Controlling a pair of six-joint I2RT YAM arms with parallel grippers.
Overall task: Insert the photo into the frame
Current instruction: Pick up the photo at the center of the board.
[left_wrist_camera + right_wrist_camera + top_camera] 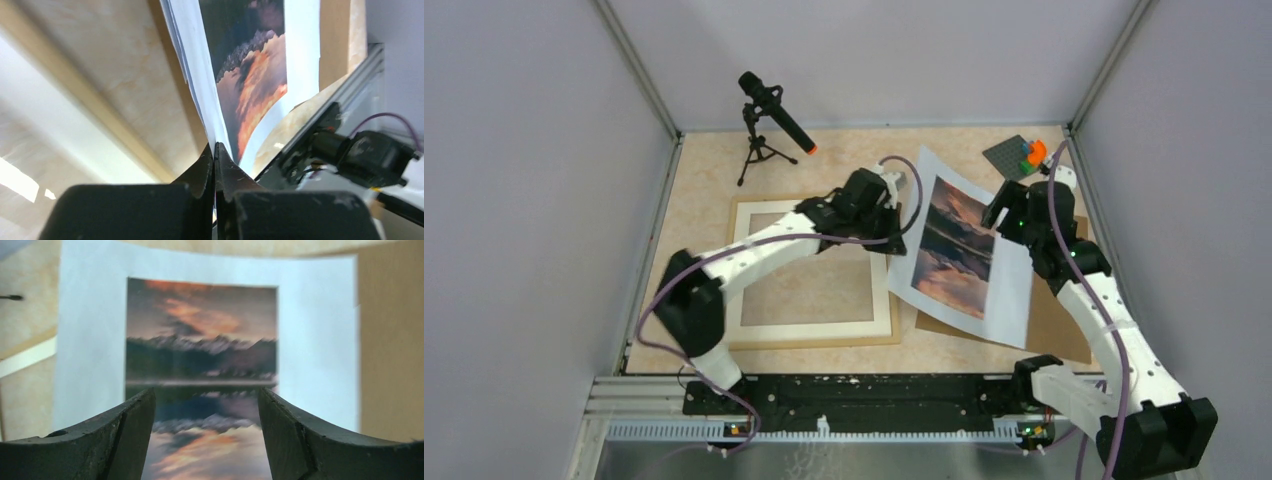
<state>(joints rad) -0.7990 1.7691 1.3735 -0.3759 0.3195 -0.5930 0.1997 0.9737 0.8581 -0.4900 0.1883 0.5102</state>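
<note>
**Frame** (pixel 824 342): lying flat on the left half of the table (pixel 704 170) with the white mat (pixel 824 329) inside it, waiting for the print.

**Your left arm:** reaching forward and rightward across the frame, wrist turning toward the sheet. Your left gripper (pixel 215 152) is pinching the photo (pixel 964 245) by its left margin with the jaws fully closed, so the sheet is tilting up instead of lying flat.

**Photo:** hanging just right of the frame, its right side sagging over the brown backing board (pixel 1054 325).

**Your right arm:** bending at the elbow, wrist pointing at the print. Your right gripper (pixel 207 430) is standing wide apart and gripping nothing, apparently leaving the carry to the left.
</note>
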